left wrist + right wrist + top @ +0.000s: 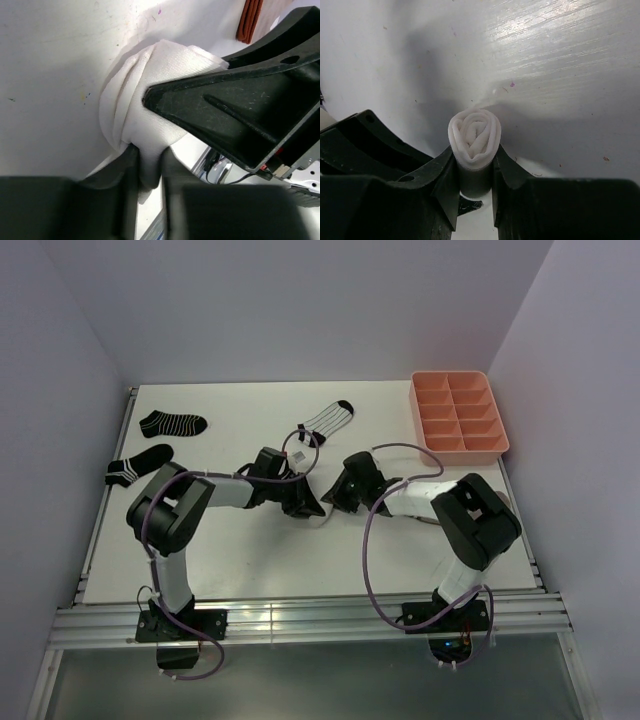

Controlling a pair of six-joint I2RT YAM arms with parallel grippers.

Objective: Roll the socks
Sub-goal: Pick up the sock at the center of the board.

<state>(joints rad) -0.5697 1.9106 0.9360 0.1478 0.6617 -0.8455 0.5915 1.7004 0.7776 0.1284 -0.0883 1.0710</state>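
My top camera is looking down from above and behind my arm bases [180, 625], taking in the whole table [250, 550] from afar. Both wrist cameras are sitting very close, sharing one white sock [145, 80]: left from its side, right end-on. From above, it's seemingly hiding mid-frame.

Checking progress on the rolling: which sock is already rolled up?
The plain white sock, the only one wound into a tight roll. The striped white sock and both black socks lie flat, unrolled.
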